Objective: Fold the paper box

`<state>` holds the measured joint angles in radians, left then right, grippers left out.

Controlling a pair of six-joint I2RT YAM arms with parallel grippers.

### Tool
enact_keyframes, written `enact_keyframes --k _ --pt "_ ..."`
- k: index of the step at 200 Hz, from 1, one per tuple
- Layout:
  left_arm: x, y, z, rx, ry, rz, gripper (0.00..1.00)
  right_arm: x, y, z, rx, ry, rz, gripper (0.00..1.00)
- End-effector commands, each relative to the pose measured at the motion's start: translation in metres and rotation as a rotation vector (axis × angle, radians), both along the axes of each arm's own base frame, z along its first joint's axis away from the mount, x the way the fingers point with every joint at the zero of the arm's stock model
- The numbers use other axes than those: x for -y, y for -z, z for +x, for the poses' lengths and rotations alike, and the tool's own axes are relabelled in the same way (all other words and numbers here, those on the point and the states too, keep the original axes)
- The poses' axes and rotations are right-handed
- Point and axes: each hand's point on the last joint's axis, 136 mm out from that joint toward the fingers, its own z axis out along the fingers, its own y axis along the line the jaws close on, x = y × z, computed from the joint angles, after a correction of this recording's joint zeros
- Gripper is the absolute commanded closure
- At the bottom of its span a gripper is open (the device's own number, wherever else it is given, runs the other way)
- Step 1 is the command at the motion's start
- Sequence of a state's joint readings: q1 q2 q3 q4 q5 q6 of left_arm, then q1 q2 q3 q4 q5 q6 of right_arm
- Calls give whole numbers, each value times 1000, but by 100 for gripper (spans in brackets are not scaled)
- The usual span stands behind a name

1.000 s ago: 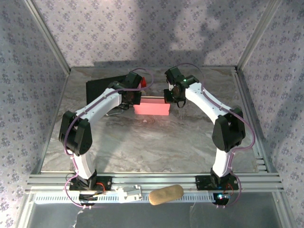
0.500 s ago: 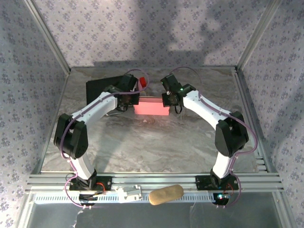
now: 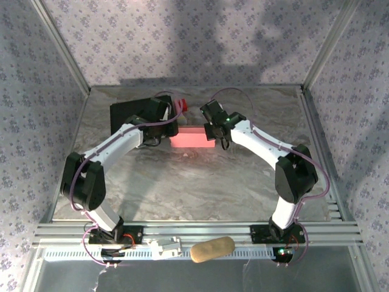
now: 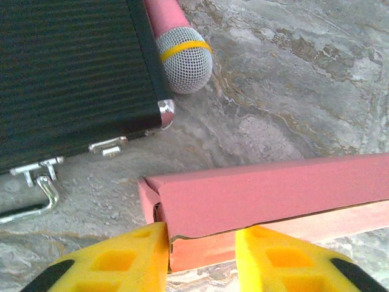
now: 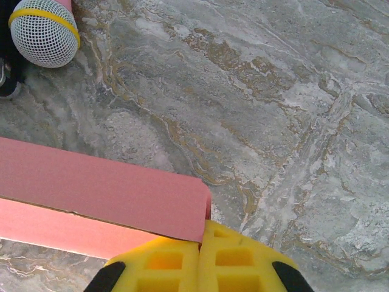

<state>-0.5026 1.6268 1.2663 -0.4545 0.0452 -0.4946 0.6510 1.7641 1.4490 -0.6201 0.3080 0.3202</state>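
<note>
My left gripper (image 4: 202, 243), spread apart, straddles the left end of the box (image 4: 273, 194) while my right gripper (image 5: 200, 243), closed, butts its right end, seemingly bracing it for folding.

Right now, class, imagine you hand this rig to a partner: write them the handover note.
Left claw: open, fingers astride the left end of the paper box.
Right claw: shut, its tips at the box's right end corner; I cannot tell whether it pinches cardboard.
The box lies on the table, far middle, just to the front right of the black case and in front of the microphone.
Done: the top panel is folded over, so it reads as a long flat box.
Left: the front seam gapes at the left end, so it probably needs pressing or tucking shut.
</note>
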Motion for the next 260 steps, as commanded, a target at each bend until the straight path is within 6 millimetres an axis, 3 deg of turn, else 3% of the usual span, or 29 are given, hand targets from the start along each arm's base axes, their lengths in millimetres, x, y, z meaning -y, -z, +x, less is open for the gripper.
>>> enact_keyframes --k 1,50,132,222,260 --pt "9 25 -41 -186 57 -64 62 -22 63 -49 -255 -135 -31 100" --pt "-4 6 -40 -172 -10 -133 54 -23 63 -48 -270 -126 -34 100" --pt "-19 1 -38 -182 -66 -166 44 -26 62 -47 -278 -127 -31 100" --pt "-29 -24 -27 -84 -54 12 38 -29 59 -45 -275 -128 -34 100" --pt "-34 -21 -32 -105 -57 124 39 -31 60 -46 -278 -125 -32 100"
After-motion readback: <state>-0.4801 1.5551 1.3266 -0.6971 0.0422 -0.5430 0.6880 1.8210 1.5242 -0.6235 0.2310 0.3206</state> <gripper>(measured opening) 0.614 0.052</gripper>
